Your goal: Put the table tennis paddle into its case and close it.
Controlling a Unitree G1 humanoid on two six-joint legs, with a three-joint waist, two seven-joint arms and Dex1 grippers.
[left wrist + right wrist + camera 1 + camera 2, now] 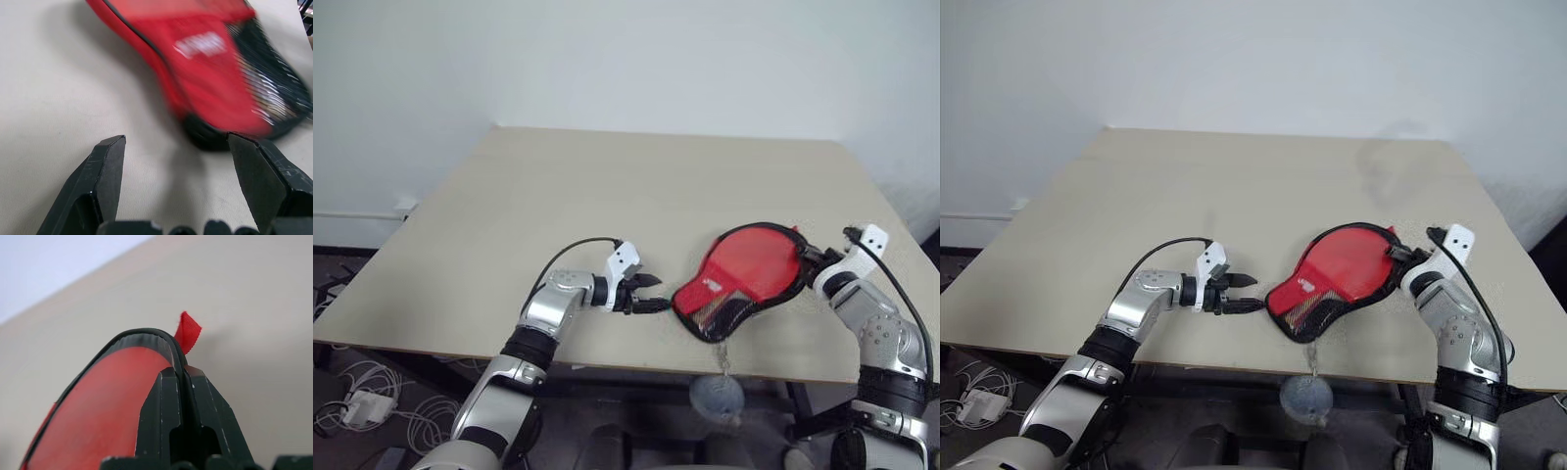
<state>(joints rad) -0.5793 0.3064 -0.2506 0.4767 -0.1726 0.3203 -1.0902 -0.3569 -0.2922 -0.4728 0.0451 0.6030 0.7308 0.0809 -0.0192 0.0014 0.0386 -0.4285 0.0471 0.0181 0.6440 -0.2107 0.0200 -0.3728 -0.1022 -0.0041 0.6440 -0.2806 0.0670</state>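
Right gripper (809, 257) clamped on case (744, 276) rim; left gripper (658, 292) spread wide, just beside its narrow end, not touching.

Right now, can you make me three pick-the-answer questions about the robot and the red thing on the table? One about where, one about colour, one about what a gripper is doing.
1. Where does the red paddle-shaped fabric case with black trim lie on the beige wooden table?
A. near the front edge, toward the robot's right
B. at the far left corner
C. in the middle of the far edge

2. What colour is the little fabric tab sticking up past the case's rim?
A. white
B. red
C. blue

3. How is the left gripper?
A. shut on the case
B. open, just short of the case's narrow end
C. holding a ball

Answers: 1 A, both eye views show it close to the front edge by the right arm. 2 B, the right wrist view shows it red. 3 B, the left wrist view shows its black fingers apart with table between them.
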